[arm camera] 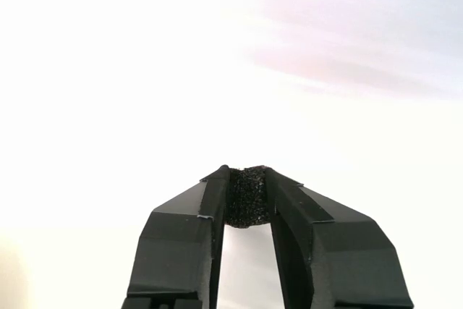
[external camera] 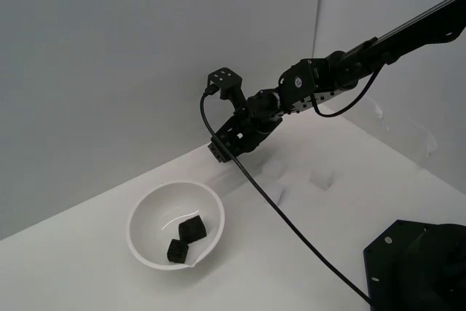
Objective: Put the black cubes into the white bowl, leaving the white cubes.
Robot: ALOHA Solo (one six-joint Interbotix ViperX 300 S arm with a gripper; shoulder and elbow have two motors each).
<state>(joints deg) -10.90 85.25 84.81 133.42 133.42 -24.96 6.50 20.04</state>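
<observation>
Exterior view: white bowl holds two black cubes; tool clamps a third black cube.

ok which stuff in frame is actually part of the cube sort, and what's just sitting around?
Part of the job:
- white bowl
- two black cubes in the bowl
- third black cube, pinched in the gripper
- white cubes, faint against the table; count unclear

Just there:
- black cable trailing across the table
- black base block, exterior view's lower right

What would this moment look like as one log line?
gripper: shut on black cube | position: raised, beside white bowl | in bowl: two black cubes
</observation>
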